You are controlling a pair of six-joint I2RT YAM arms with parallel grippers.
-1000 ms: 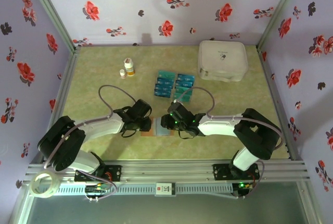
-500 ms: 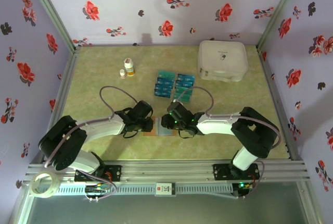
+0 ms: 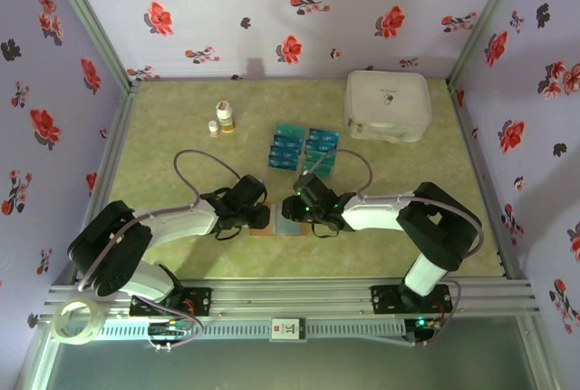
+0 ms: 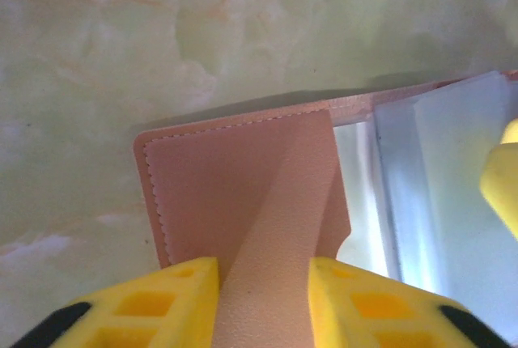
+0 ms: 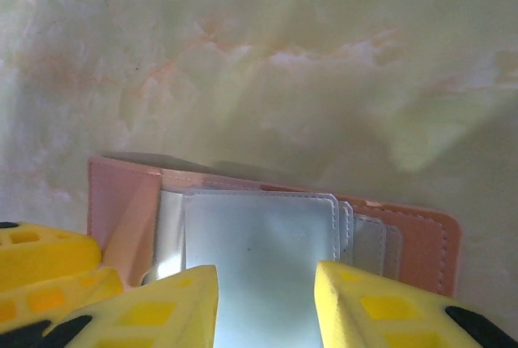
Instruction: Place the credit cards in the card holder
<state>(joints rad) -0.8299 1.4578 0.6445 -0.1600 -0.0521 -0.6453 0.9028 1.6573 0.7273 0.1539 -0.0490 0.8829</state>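
The brown card holder [image 3: 260, 232] lies open near the table's front, between both grippers. My left gripper [image 4: 265, 263] is opening around its leather flap [image 4: 295, 178], which rises between the yellow fingers over the brown inner panel [image 4: 210, 178]. My right gripper [image 5: 265, 271] stands open, its fingers straddling the top clear sleeve [image 5: 259, 235] of the card holder [image 5: 421, 239]. From above, the left gripper [image 3: 258, 217] and right gripper [image 3: 290, 213] almost touch. The teal credit cards [image 3: 304, 148] lie in two rows farther back, untouched.
A white rounded case [image 3: 387, 104] sits at the back right. Two small bottles [image 3: 223, 118] stand at the back left. A tape roll [image 3: 72, 322] rests on the frame at the lower left. Flowered walls enclose the green table [image 3: 163, 172].
The right arm has edged slightly left and away from the base, its gripper staying over the sleeves. The left gripper has opened a little in almost the same place.
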